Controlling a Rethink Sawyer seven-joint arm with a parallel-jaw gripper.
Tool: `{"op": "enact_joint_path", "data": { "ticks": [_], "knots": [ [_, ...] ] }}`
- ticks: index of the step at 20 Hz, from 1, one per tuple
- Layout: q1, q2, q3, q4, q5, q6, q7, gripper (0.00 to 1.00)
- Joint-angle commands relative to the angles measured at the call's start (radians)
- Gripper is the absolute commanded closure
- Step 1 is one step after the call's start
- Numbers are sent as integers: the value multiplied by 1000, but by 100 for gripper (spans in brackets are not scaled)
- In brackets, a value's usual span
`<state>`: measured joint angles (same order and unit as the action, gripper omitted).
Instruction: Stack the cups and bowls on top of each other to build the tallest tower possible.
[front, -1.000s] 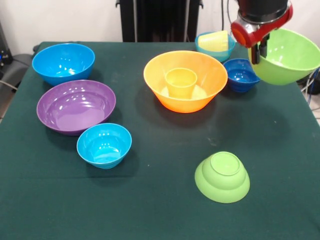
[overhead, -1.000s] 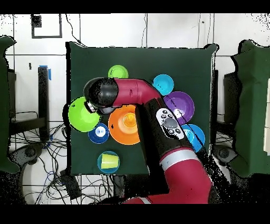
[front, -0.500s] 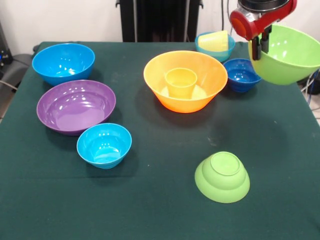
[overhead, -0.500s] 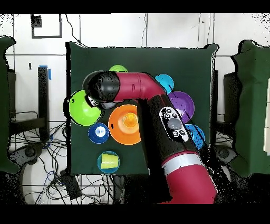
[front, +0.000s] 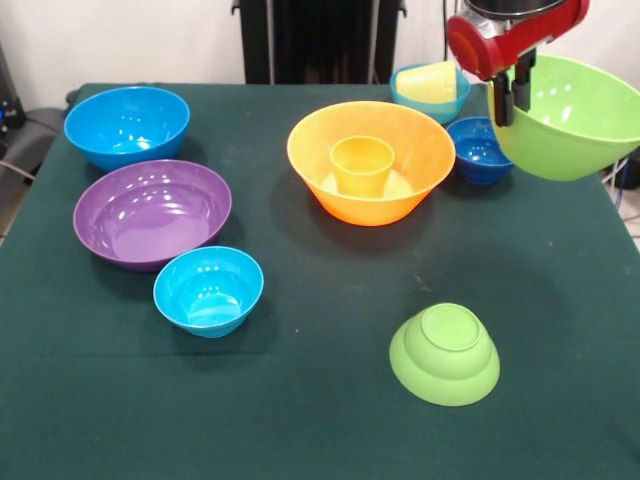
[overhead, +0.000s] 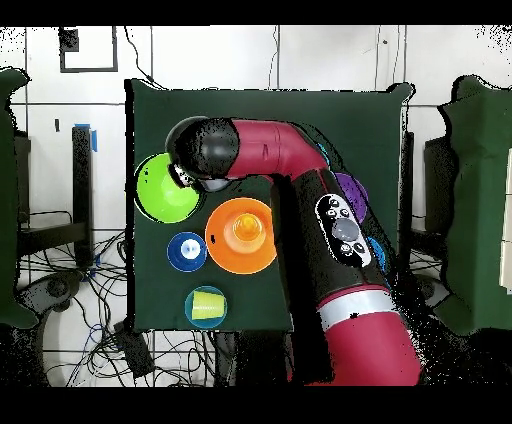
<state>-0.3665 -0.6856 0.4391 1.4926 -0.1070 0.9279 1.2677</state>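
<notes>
1. The red and black arm (overhead: 300, 180) reaches across the table (front: 300, 420); seen from overhead it bends sharply at the elbow and covers much of the cloth on one side. In the front view only its red wrist shows, at the top right.
2. The gripper (front: 509, 97) hangs from that wrist, its dark fingers pointing down and clamped over the near rim of the large lime green bowl (front: 570, 115). The bowl is lifted clear of the cloth, open side up and tilted a little, above the table's right edge near the far right corner.
3. The large orange bowl (front: 400, 180) sits upright near the middle of the table's far half, glossy, with the yellow cup (front: 362, 165) standing upright inside it.
4. The purple bowl (front: 152, 212) lies open side up by the left edge; the large blue bowl (front: 127, 125) sits behind it toward the far left corner.
5. A small light blue bowl (front: 208, 290) stands just in front of the purple one.
6. A small lime green bowl (front: 445, 353) rests upside down toward the near right.
7. A small dark blue bowl (front: 478, 150) sits right of the orange bowl, partly behind the lifted bowl.
8. Another small light blue bowl (front: 408, 98) at the far edge holds the pale yellow cup (front: 428, 83), lying on its side.
</notes>
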Motion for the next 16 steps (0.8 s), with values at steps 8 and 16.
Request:
{"op": "enact_joint_path", "data": {
  "ticks": [8, 16],
  "knots": [
    [-31, 51, -26, -82, -74, 126, 5, 100],
    [-47, 86, -26, -138, -101, 193, -33, 100]
  ]
}}
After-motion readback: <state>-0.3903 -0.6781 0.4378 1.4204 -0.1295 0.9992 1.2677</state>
